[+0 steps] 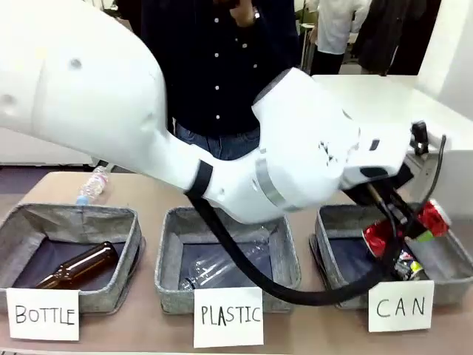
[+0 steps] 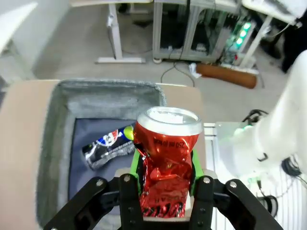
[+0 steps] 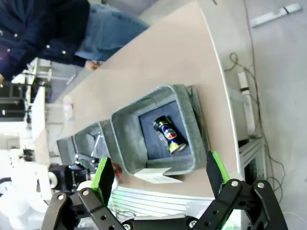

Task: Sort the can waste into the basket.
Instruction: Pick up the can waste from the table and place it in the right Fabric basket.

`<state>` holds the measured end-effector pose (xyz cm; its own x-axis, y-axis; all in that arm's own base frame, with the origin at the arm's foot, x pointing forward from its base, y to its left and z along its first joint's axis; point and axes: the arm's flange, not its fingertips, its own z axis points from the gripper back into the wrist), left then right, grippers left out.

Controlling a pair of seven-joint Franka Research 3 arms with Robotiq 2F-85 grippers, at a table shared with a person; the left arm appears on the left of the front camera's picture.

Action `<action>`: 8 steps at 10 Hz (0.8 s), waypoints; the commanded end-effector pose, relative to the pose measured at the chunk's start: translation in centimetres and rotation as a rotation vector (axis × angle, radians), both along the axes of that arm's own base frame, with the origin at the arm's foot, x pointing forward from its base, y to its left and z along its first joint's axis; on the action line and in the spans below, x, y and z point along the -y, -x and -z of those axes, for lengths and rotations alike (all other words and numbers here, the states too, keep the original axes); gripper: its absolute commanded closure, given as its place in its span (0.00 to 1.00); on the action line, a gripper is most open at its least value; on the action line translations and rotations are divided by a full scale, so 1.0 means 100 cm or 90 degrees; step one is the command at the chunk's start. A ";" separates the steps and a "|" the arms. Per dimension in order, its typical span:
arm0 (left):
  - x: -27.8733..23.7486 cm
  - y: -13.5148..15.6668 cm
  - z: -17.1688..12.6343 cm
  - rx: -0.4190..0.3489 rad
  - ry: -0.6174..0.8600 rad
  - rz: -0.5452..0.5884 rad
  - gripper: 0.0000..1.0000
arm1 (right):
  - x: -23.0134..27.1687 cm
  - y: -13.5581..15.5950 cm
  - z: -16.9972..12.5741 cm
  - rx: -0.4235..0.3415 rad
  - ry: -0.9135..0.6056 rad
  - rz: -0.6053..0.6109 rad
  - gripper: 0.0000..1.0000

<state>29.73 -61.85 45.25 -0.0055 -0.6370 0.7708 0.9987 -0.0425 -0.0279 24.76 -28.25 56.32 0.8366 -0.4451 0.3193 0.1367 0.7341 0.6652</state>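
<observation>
One shiny red can (image 2: 165, 158), body crumpled, silver rim round.

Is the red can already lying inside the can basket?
No, the left gripper holds the red can clamped above the basket, where the dark blue can lies on the lining.

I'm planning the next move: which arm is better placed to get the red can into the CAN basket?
Left. The left gripper is shut on the crushed red can over the CAN basket, where the dark can already lies. The right gripper is open, empty and farther off.
</observation>
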 end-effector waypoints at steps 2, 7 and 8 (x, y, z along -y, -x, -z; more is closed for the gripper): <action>0.032 -0.013 -0.011 -0.001 -0.042 -0.019 0.57 | 0.001 0.000 -0.003 -0.009 0.012 0.002 0.00; 0.036 -0.015 -0.006 0.024 -0.077 -0.026 0.00 | 0.001 0.000 -0.003 -0.009 0.012 0.002 0.00; 0.035 -0.015 -0.006 0.026 -0.081 -0.028 0.00 | 0.001 0.000 -0.003 -0.009 0.012 0.002 0.00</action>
<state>31.30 -64.91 45.39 -0.0208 -0.7249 0.6885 0.9996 -0.0022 0.0278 24.78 -28.31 56.49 0.8376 -0.4417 0.3215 0.1365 0.7390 0.6598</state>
